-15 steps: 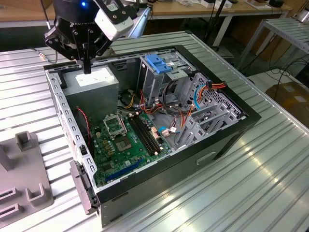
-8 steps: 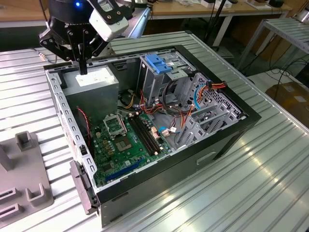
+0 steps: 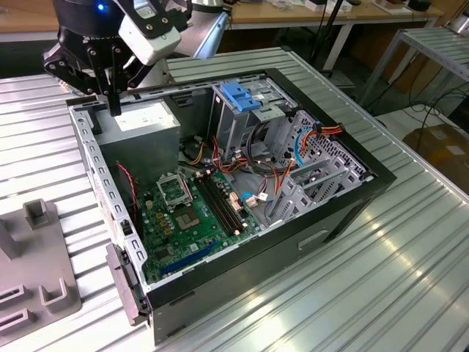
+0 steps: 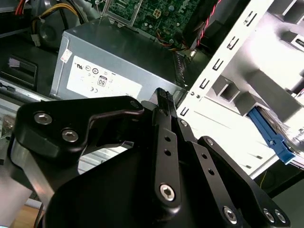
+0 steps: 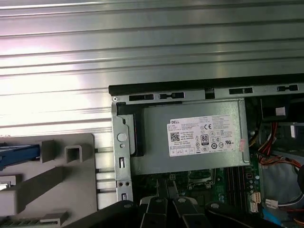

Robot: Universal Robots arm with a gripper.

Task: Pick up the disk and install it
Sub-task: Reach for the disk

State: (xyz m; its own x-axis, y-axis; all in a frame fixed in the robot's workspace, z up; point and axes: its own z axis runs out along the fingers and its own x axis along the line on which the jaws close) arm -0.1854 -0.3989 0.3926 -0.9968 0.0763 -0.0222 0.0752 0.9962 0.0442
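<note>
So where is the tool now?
In the exterior view's upper left, the tool hangs over a corner of the case, just above the power supply.

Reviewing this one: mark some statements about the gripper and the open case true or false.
1. The gripper hangs close to the power-supply box. True.
2. The gripper holds the disk. False: it is shut on nothing.
3. The motherboard lies exposed in the open case. True.
4. The blue bracket lies on the motherboard. False: it sits atop the metal cage.
</note>
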